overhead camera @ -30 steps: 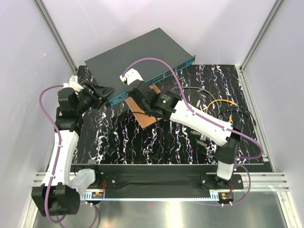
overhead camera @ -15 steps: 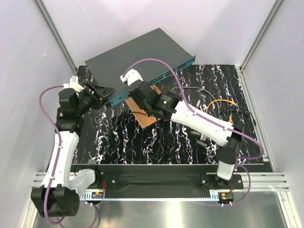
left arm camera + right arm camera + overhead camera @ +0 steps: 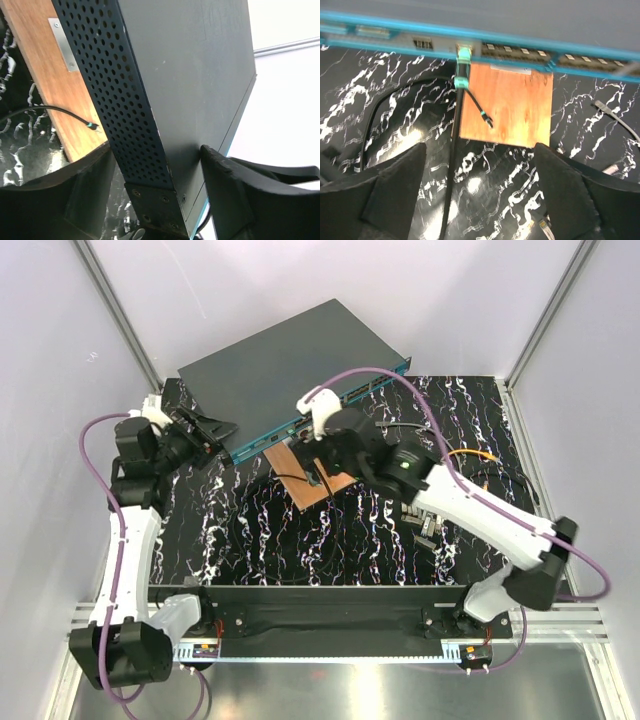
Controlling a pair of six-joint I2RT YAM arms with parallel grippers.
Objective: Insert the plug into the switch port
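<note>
The switch (image 3: 290,358) lies at the back of the table, dark grey on top, with a teal front edge (image 3: 520,42). A teal plug (image 3: 463,57) sits in one of its front ports, and its black cable (image 3: 454,160) runs down over the table. My right gripper (image 3: 480,150) hovers open in front of the switch (image 3: 322,462), with the plug's black cable between its fingers. My left gripper (image 3: 157,152) straddles the switch's left corner (image 3: 212,428). Its jaws are open, and a gap shows beside the perforated side (image 3: 115,100).
A small wooden board (image 3: 512,100) lies under the switch's front edge, with a thin teal-tipped lead (image 3: 486,118) on it. Loose connectors (image 3: 425,525), an orange cable (image 3: 465,455) and a grey cable (image 3: 615,117) lie to the right on the marbled table (image 3: 250,530).
My right gripper let go of the plug, opened wide and drew back from the switch to the right. The plug stays in the port. My left jaws widened around the switch corner.
</note>
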